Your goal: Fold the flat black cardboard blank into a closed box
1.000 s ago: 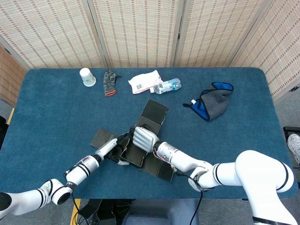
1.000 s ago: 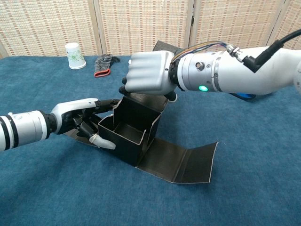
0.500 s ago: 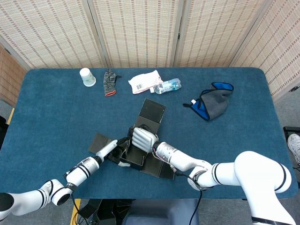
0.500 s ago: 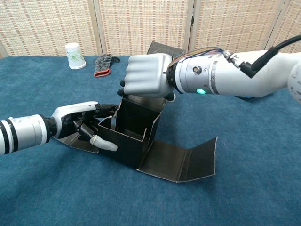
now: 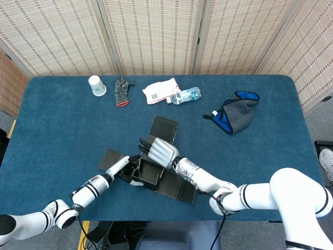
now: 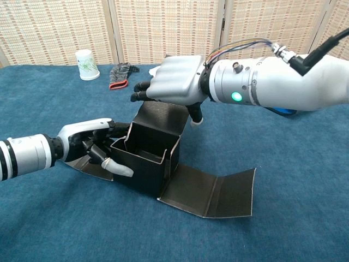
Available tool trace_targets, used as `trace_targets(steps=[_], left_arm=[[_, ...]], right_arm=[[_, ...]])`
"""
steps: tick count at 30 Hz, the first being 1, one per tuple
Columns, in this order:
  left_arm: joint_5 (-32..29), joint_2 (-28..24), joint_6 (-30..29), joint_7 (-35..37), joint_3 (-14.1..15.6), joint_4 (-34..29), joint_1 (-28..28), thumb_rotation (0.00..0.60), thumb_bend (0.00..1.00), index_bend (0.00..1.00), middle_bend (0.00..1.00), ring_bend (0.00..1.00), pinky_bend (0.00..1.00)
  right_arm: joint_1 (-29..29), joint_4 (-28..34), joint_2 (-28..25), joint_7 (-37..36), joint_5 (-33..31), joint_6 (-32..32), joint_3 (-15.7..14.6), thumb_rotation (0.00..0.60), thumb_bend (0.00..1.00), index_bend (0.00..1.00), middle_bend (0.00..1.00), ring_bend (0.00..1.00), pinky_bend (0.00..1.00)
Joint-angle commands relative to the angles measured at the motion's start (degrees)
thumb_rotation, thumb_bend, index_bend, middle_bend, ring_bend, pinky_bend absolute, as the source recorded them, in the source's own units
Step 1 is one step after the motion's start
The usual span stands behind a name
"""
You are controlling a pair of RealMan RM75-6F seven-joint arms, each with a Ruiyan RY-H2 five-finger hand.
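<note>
One black box [image 6: 146,158], left robot hand [image 6: 91,143] gripping it, right robot hand [image 6: 173,83] spread, empty.

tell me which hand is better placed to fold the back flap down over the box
Right hand: it hovers open above the half-folded black cardboard box, by the raised back flap. Left hand is braced against the box's side.

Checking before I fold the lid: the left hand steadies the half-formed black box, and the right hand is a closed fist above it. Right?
Not quite. The right hand is above the box but not a fist: the chest view shows its fingers stretched out, holding nothing. The left hand does steady the box's side.
</note>
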State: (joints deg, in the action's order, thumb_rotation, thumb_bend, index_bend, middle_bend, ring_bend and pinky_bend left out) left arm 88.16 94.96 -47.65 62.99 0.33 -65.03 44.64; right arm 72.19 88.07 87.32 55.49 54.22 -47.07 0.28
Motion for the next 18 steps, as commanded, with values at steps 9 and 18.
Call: trace_targets(steps=[9, 18], left_arm=[[-1.81, -2.86, -0.34, 2.09, -0.53, -1.84, -1.07, 0.600, 0.09, 0.27, 0.25, 0.68, 0.93], [-3.82, -9.40, 1.09, 9.43, -1.81, -6.01, -1.75, 0.600, 0.09, 0.27, 0.25, 0.67, 0.93]], right_arm=[[-10.40, 10.34, -9.63, -25.73, 4.15, -3.57, 5.73, 0.600, 0.05, 0.00, 0.00, 0.74, 0.96], [-22.53, 10.94, -15.72, -47.16, 15.82, -12.86, 5.33, 0.600, 0.05, 0.00, 0.04, 0.74, 0.96]])
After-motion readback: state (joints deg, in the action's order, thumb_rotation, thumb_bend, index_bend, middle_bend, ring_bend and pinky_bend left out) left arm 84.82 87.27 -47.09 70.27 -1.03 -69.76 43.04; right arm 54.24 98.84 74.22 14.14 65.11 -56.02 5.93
